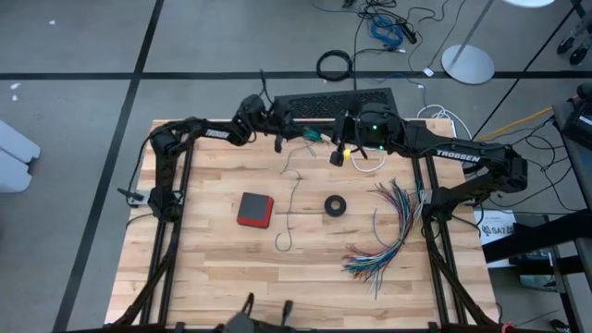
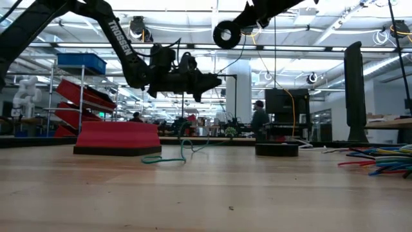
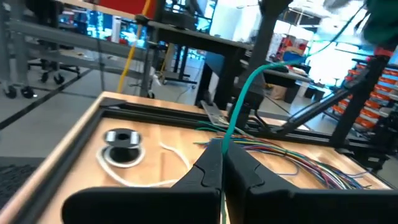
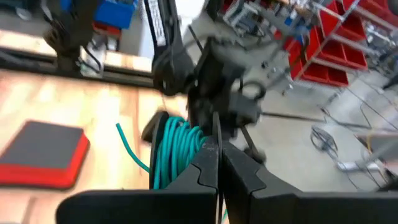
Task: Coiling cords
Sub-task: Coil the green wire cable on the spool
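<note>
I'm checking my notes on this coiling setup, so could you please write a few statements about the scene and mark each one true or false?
1. The left end effector is shut on the teal-green cord. True.
2. The red pad lies on the bundle of multicoloured wires. False: it lies apart from them on the bare table, left of the black ring.
3. Both end effectors are held above the table's far edge. True.
4. The right end effector stands wide open. False: its fingers are closed, with teal-green loops beside them.
5. The white cord hangs in the air. False: it lies on the table.
</note>
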### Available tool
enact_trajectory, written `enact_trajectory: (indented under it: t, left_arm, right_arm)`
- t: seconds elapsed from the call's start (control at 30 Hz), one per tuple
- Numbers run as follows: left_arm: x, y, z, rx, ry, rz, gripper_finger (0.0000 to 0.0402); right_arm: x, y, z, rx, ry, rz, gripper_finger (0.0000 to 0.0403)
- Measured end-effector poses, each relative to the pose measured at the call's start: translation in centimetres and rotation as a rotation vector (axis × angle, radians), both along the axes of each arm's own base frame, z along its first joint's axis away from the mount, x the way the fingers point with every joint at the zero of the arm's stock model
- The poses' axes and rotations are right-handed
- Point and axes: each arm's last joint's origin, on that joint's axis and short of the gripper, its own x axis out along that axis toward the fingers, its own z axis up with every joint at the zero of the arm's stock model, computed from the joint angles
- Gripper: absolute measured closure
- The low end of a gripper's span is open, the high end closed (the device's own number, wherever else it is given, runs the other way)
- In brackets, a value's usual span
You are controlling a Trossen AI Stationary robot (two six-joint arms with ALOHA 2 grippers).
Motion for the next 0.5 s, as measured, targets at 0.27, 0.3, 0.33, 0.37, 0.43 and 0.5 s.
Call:
enact_trajectory:
  t: [0.27,0.3,0.33,0.37,0.43,0.5]
  left_arm:
    - [-2.5,2.7,0.8,-0.034,0.014,0.074,0.0400]
    - [-2.8,2.9,0.9,-0.036,0.017,0.080,0.0401]
    - [-3.0,3.0,1.1,-0.039,0.019,0.085,0.0401]
    - [-3.2,3.1,1.4,-0.037,0.017,0.087,0.0401]
    - [-3.5,3.2,2.0,-0.027,0.008,0.083,0.0401]
    - [-3.7,3.2,2.4,-0.023,0.004,0.086,0.0401]
  right_arm:
    - [-0.3,0.0,-0.9,0.033,0.097,-0.025,0.0403]
    - [-0.4,0.0,-1.1,0.038,0.114,-0.037,0.0403]
    - [-0.5,0.0,-1.2,0.037,0.130,-0.056,0.0403]
    - [-0.5,0.0,-1.4,0.036,0.147,-0.072,0.0403]
    - [-0.7,-0.1,-1.6,0.032,0.174,-0.106,0.0403]
    - [-0.8,-0.2,-1.7,0.024,0.191,-0.135,0.0403]
